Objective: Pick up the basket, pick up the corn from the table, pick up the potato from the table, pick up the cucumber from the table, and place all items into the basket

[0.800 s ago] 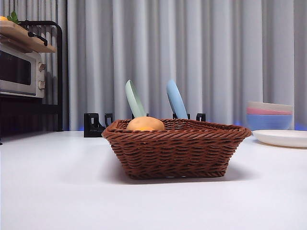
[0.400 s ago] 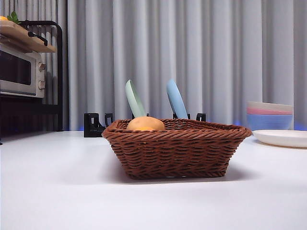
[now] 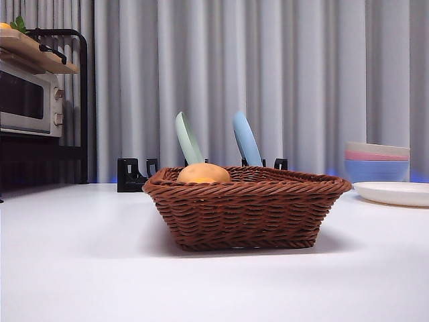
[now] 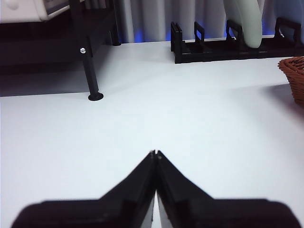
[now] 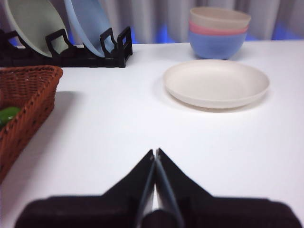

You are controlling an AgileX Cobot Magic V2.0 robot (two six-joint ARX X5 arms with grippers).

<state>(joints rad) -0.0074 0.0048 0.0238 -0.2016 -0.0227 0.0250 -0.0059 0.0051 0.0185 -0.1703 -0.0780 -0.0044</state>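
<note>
The brown wicker basket (image 3: 244, 208) stands on the white table (image 3: 80, 255) in the middle of the front view. A smooth tan potato (image 3: 203, 173) shows above its rim at the left. The basket's edge also shows in the left wrist view (image 4: 293, 76) and in the right wrist view (image 5: 23, 104). The green cucumber (image 5: 6, 115) lies inside the basket in the right wrist view. The corn is hidden. My left gripper (image 4: 155, 153) is shut and empty over bare table, left of the basket. My right gripper (image 5: 155, 152) is shut and empty, right of the basket.
A black dish rack (image 3: 134, 176) with a green plate (image 3: 188, 139) and a blue plate (image 3: 246, 139) stands behind the basket. A cream plate (image 3: 394, 193) and stacked bowls (image 3: 377, 161) are at the right. A microwave (image 3: 30, 100) on a black stand is at the left.
</note>
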